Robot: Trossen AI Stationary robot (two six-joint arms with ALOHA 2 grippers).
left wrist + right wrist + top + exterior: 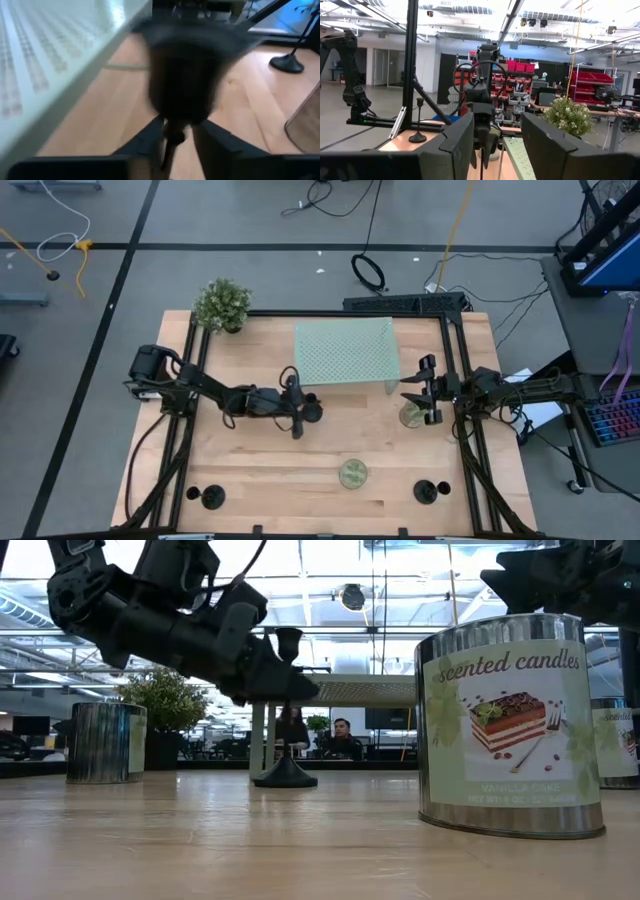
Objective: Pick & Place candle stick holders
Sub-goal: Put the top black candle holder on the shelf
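Left tool (297, 408): closing on the stem of a candle stick holder (285, 710) near the counter's middle, just in front of the pale green perforated rack (345, 352). In the low view the disc base appears to sit on or just above the counter (270, 470); contact cannot be told for certain. In the left wrist view the cup of the holder is seen directly ahead of the fingers (145, 137), the stem between them, not yet clamped.

Judged step: grasping this holder to pick it up. For a clean result the stem is best kept upright, the base brought flat to the surface, and the grip released only once the base is fully seated; a tilted release would likely tip so narrow a piece.

Right tool (428, 388): held at the right side by a greenish-gold tin (410, 415), fingers spread, nothing gripped.

Two further holders (211, 497) (427, 491) are noted at the near edge, left and right, well apart from both tools. Another tin (353, 473) lies between them.
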